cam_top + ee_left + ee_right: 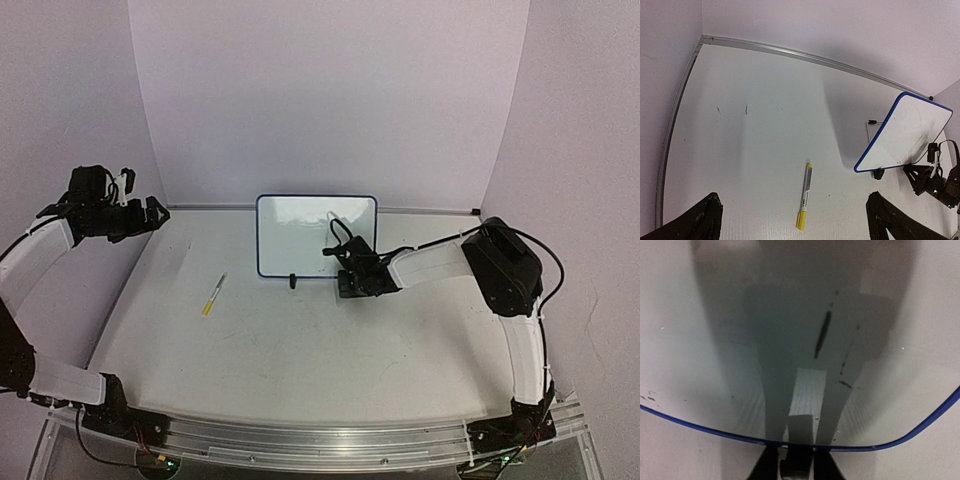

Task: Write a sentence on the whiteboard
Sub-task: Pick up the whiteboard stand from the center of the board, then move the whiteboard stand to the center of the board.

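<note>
The whiteboard stands upright at the back of the table, glossy white with a thin blue frame. The sentence is out of view; the board's face shows only reflections and a few dark smudges. My right gripper is low at the board's bottom right edge. In the right wrist view, the right gripper has its fingers tight on either side of the board's small black foot. My left gripper hangs open at the far left, well above the table. In the left wrist view, the left gripper holds nothing, and the whiteboard is at the right.
A yellow-capped marker lies on the table left of the board. The same marker shows below the left wrist, between its fingers. A metal rail runs along the table's back edge. Purple walls close in at the back and both sides.
</note>
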Tool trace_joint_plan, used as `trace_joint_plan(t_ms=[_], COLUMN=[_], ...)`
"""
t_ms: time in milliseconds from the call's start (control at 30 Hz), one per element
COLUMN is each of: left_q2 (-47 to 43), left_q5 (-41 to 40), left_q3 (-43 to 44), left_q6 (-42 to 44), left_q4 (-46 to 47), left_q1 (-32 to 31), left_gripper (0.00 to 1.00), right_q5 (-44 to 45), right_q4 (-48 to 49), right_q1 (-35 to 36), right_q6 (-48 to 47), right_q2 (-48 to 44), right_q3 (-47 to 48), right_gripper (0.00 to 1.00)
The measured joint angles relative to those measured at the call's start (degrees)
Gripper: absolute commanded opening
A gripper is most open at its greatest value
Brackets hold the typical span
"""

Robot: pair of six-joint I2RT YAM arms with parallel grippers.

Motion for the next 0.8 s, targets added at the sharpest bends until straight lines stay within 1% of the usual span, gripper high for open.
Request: trace_joint_plan(t_ms=[67,133,333,400,533,633,800], left_q2=[0.36,0.65,0.84,1.05,1.47,1.52,1.52], left_q5=[0.20,0.30,0.34,0.34,0.32,0.31,0.32], left_q3=[0.00,0.00,0.00,0.00,0.00,0.00,0.00], left_q6=[-0.02,-0.04,-0.04,-0.04,-0.06,-0.09,-0.11], left_q4=[0.00,0.00,-0.02,0.00,-0.02,-0.02,-0.02], left_q1=[0.00,0.00,0.00,0.00,0.00,0.00,0.00], left_gripper=[0.99,0.99,0.99,1.00,0.99,1.00,0.99], right_q5=[1.06,2.39,4.89,6.01,6.69,7.12,8.36], right_q4=[-0.13,-0.39,0.58,1.40,1.52,-0.59,-5.47], right_q1=[0.05,0.10,1.23,1.95,3.92,6.06,10.56], right_q6=[-0.23,-0.75,-0.72,-0.29,1.95,4.63,10.17], right_q2=[0.47,0.55,0.51,-0.22,-4.56,-8.36,-12.92], right_q3=[0.60,0.73,-0.29,-1.98,-8.29,-12.79,-17.00], right_gripper=[0.03,0.00,0.00,0.00,0.00,0.00,0.00])
